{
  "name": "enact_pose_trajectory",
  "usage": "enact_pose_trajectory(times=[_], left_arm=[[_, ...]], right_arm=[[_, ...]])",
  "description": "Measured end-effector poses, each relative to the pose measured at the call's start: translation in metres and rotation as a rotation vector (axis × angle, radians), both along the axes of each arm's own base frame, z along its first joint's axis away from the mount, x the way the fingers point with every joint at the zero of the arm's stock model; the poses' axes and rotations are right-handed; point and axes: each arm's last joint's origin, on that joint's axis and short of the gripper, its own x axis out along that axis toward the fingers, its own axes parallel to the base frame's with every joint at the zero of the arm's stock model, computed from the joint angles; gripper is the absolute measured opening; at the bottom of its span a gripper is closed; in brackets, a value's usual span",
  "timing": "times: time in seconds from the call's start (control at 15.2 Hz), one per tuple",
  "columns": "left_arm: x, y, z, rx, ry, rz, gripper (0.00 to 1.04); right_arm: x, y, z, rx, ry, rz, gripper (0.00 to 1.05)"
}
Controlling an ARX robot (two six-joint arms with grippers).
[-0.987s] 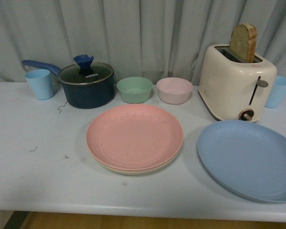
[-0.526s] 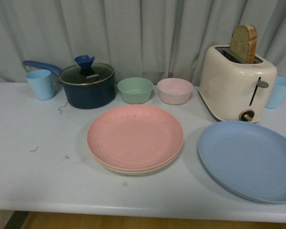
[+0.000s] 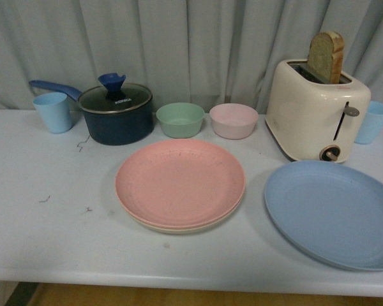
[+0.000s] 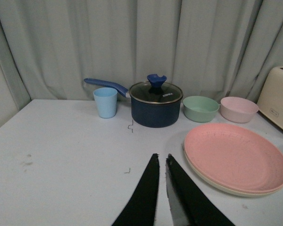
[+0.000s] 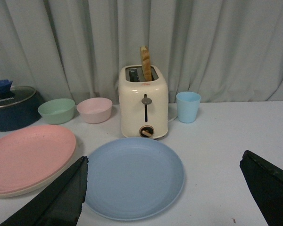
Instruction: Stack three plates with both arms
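2 of 3 done: pink plate (image 3: 179, 182) sits on beige plate (image 3: 172, 229). Blue plate (image 5: 132, 176) is left, just ahead of right gripper (image 5: 162, 160), which is spread wide. Left gripper (image 4: 161, 156) is pressed together, empty, w/ the stack beside it.

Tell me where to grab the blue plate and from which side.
Probably take the blue plate by its raised rim on the near side, with the right tool coming in low. It lies flat and shallow, and the toaster crowds its far edge.
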Motion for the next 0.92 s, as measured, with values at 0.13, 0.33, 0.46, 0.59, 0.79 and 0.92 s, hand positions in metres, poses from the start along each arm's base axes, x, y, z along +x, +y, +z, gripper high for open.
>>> enact_pose_trajectory(times=[0.13,0.33,0.46,0.59,0.79,0.92], left_arm=[[0.0,0.0,0.0,0.0,0.0,0.0,0.35],[0.0,0.0,0.0,0.0,0.0,0.0,0.71],[0.0,0.0,0.0,0.0,0.0,0.0,0.98],[0.0,0.0,0.0,0.001,0.0,0.0,0.98],[0.0,0.0,0.0,0.001,0.0,0.0,0.98],[0.0,0.0,0.0,0.001,0.0,0.0,0.98]], right_arm=[[0.0,0.0,0.0,0.0,0.0,0.0,0.98],[0.018,-0.022,0.009,0.124,-0.034,0.122,0.98],[0.047,-0.038,0.021,0.187,-0.054,0.066,0.98],[0.097,-0.051,0.034,0.24,-0.067,-0.034,0.98],[0.191,-0.063,-0.013,0.281,0.285,-0.25,0.98],[0.228,-0.056,-0.042,0.217,0.468,-0.281,0.98]])
